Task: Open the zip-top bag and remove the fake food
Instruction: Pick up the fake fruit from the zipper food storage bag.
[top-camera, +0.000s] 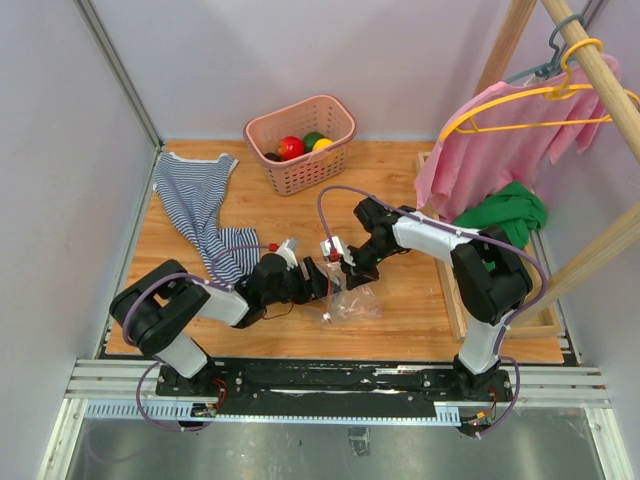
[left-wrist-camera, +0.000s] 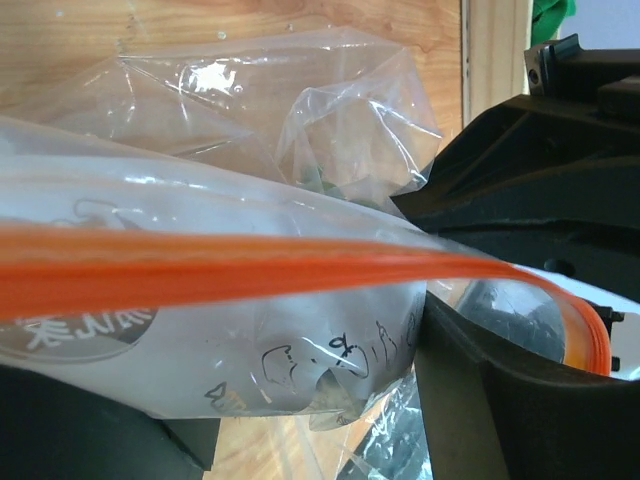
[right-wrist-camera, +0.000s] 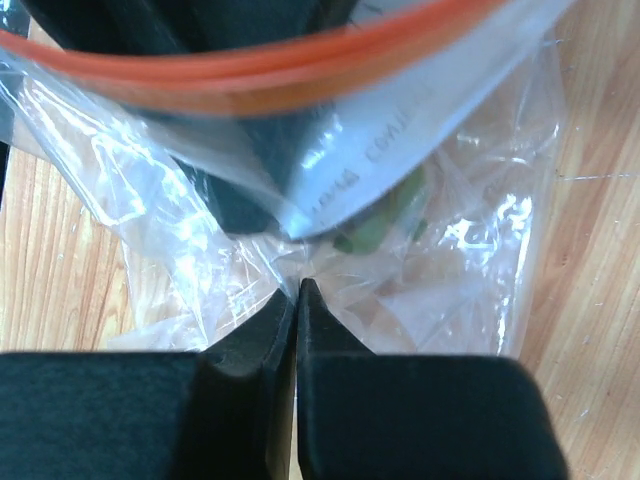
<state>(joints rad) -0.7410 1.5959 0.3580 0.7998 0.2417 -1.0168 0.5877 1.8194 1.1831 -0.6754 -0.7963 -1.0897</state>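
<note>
One zip-top bag (top-camera: 352, 300) lies on the tabletop (top-camera: 430, 322) between two end effectors. Its contents are blurred by crinkled film, and only a green scrap (right-wrist-camera: 385, 212) inside can be made out. The right end effector (right-wrist-camera: 298, 292) is closed, with film pinched at its tips. The left end effector (top-camera: 322, 281) stands wide, the orange zip strip (left-wrist-camera: 250, 265) running around its fingers. In one pink basket (top-camera: 300, 178) three fruits (top-camera: 291, 147) are counted; a fourth dark shape is uncertain.

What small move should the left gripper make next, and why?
Probably open the left gripper a little more inside the orange zip strip: its jaws stand apart in the bag's mouth, while the right gripper is shut on the zip-top bag film.
</note>
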